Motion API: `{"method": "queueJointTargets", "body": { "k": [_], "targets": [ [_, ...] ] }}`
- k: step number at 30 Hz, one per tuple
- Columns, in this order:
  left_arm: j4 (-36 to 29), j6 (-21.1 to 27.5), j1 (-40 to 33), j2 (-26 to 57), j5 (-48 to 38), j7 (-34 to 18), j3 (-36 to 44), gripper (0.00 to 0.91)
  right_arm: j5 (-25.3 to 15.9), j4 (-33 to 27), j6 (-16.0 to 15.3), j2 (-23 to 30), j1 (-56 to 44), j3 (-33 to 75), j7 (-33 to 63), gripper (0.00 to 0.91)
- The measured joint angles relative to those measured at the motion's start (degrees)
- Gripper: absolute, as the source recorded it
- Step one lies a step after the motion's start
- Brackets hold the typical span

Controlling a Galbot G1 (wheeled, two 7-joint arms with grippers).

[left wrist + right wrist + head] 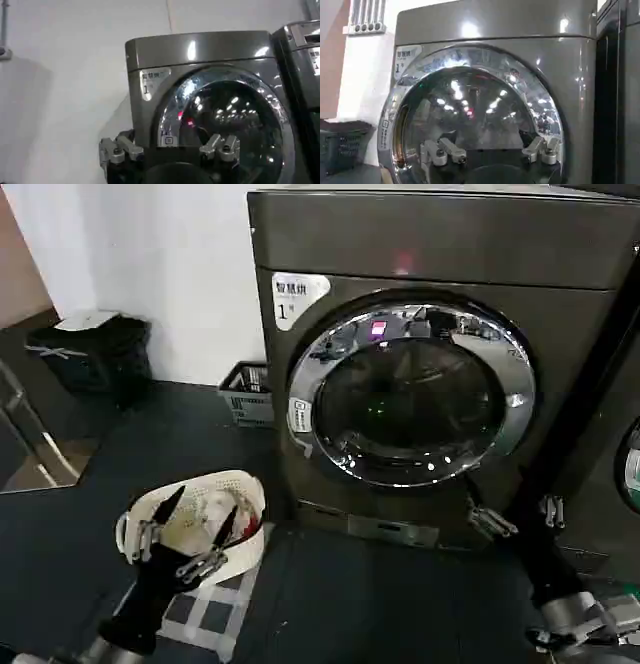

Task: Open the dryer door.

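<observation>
One dryer [440,384] at upper right, its one dryer door [412,394] seemingly closed, left gripper [185,534] lower left, fingers wide, right gripper [518,516] lower right, wide too.

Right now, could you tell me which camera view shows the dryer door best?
The head view: the whole dryer door, shut, rim unbroken. Both wrist views lose its lower part behind the hands, and both crop it.

White sticker [298,296] at the upper left of the dryer [440,254] front: a readable "1", with a line of small characters above it, too small to make out. Small label [299,415] on the left of the dryer door [410,394] chrome rim: print unreadable. Neighbouring machine [305,65] at the right edge carries a similar sticker [315,57], also illegible.
</observation>
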Motion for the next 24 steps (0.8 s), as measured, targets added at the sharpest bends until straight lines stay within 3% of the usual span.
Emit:
{"method": "queueJointTargets", "body": {
  "k": [10, 18, 24],
  "targets": [
    [-0.8, -0.6, -0.2, 0.6, -0.4, 0.2, -0.3, 0.907, 8.6, -8.1, -2.6, -8.4, 7.2, -2.2, -8.4, 0.907],
    [0.3, -0.3, -1.3, 1.8, 0.0, 0.0, -0.7, 0.907, 9.7, -17.0, -1.5, -16.6, 16.9, -10.1, -8.4, 0.907],
    [0.4, -0.1, -0.8, 2.1, -0.1, -0.2, -0.8, 0.907, 9.2, -22.7, -0.9, -18.0, 25.6, -18.9, -7.6, 0.907]
  ]
}}
